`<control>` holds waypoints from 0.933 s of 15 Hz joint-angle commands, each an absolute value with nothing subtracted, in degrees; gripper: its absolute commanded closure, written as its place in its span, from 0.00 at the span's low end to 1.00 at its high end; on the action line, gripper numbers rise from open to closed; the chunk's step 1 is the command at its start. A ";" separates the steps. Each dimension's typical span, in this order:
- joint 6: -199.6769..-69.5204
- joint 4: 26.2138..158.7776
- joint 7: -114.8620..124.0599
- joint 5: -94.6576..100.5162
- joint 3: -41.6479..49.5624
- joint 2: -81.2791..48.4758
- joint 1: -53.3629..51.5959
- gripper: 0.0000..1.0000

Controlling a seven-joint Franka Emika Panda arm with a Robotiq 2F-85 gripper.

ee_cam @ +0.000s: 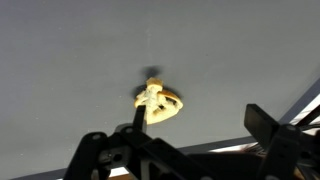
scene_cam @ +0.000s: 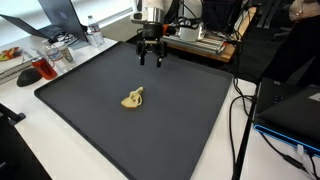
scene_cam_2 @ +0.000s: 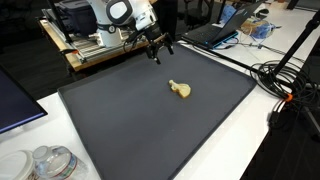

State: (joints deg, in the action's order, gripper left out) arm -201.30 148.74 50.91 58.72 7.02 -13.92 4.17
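**Open gripper hung over the mat's far edge, tan object well apart at mid-mat**

In an exterior view, the gripper (scene_cam: 151,58) hovered above the far edge of the dark mat (scene_cam: 190,125) on the counter, jaws spread wide and holding nothing. The small tan object (scene_cam: 133,98) lay flat near the middle of the mat, nearer the camera than the gripper and well apart from it. Its long axis ran on a slant, slim end turned roughly toward the gripper.

In an exterior view from the opposite side, the gripper (scene_cam_2: 158,52) stood up-left of the tan object (scene_cam_2: 181,90). Again the thinner end faced the gripper, with the thicker body away from it.

In the wrist view, the tan object (ee_cam: 158,100) sat just left of centre, above and between the two spread fingers (ee_cam: 95,150), touching neither. Its long axis ran close to up-and-down in the picture.
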 commanded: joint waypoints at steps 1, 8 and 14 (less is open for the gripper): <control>-201.29 148.70 50.95 58.72 6.93 -13.92 4.17 0.00; -204.72 144.25 55.65 68.65 5.81 -17.04 12.47 0.00; -207.95 135.10 72.48 88.20 3.75 -23.48 19.52 0.00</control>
State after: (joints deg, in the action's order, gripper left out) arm -205.90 140.92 62.53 78.93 5.22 -20.00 16.88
